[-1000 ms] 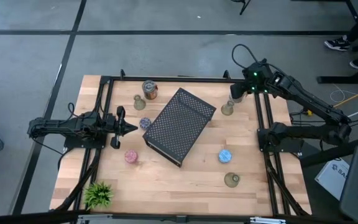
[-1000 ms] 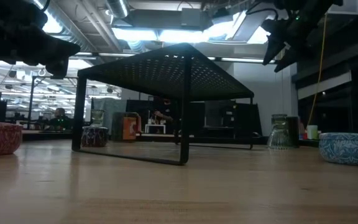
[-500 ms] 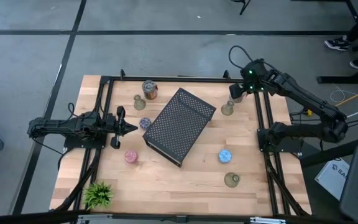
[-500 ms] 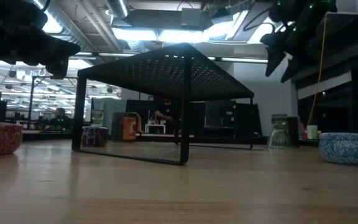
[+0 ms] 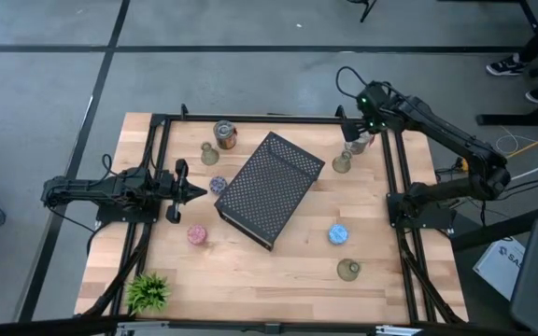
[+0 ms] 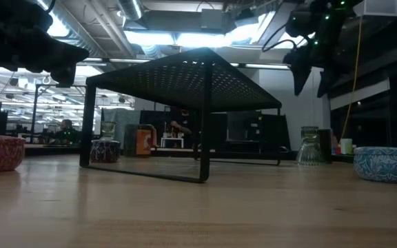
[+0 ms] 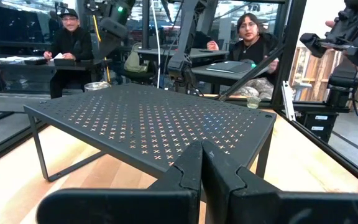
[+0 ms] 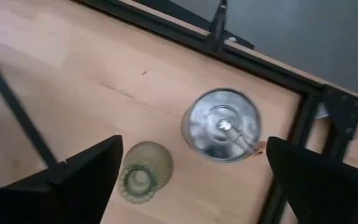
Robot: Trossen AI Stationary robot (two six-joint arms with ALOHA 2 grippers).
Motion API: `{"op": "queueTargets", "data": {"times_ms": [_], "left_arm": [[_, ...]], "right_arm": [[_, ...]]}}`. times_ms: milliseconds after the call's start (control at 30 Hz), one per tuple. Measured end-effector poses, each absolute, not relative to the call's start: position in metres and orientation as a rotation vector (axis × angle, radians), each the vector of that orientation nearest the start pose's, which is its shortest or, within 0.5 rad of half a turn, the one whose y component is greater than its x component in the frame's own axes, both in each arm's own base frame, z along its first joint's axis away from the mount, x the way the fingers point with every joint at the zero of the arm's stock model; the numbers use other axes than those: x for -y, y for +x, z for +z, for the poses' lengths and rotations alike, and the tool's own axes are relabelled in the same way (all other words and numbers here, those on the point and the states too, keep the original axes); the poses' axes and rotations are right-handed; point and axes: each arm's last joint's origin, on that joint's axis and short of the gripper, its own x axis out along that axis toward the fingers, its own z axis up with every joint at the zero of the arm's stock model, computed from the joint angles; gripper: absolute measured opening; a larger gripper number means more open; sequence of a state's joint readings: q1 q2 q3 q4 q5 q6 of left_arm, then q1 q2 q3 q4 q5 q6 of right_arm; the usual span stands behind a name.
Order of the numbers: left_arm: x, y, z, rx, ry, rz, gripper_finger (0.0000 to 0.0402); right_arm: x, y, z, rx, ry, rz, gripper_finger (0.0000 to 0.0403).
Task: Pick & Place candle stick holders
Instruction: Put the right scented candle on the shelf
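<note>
Presently the right gripper (image 8: 188,177) is held high above the far right corner of the pale wooden table (image 5: 278,271), fingers spread wide and nothing gripped. Between the two dark fingertips (image 8: 89,171), seen from above, stands a shiny silver can-like cylindrical holder (image 8: 222,124); just beside the nearer fingertip sits a small olive-green ribbed glass holder (image 8: 143,171).

The step in hand is judged to be the descent onto the silver cylinder. For a clean grasp the opening should be centred on the can, the black frame rail (image 8: 291,149) just beyond it should be kept clear, and the green glass should not be clipped on the way down. The can's smooth metal wall is likely to slip unless it is gripped squarely.

The left gripper (image 7: 202,163) is parked with fingers pressed together, empty, pointed at the black perforated metal stand (image 5: 269,189).

Only the right wrist view shows the can's top and its place between the fingers. The high and low views give the spread of other holders: a sparkly blue round (image 5: 338,233), a pink round (image 5: 196,235), a copper-toned can (image 5: 224,134). The low view shows the gripper's height above the table, and people are seen most clearly in the left wrist view.
</note>
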State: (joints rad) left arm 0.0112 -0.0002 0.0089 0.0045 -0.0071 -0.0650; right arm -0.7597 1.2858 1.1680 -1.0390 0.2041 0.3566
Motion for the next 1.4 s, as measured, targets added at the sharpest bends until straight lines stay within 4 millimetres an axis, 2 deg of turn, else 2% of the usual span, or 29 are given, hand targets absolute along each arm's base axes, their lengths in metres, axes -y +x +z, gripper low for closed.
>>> {"op": "queueTargets", "data": {"times_ms": [167,600,1400], "left_arm": [[-0.001,0.097,0.167,0.014,-0.065,0.018,0.0002],[-0.001,0.097,0.167,0.014,-0.065,0.018,0.0002],[-0.001,0.097,0.167,0.014,-0.065,0.018,0.0002]], "right_arm": [[0.180,0.169,0.295,-1.057,0.624,-1.070,0.0399],[0.211,0.167,0.260,-1.225,0.726,-1.060,0.0399],[0.236,0.175,0.218,-1.359,0.788,-1.068,0.0400]]}}
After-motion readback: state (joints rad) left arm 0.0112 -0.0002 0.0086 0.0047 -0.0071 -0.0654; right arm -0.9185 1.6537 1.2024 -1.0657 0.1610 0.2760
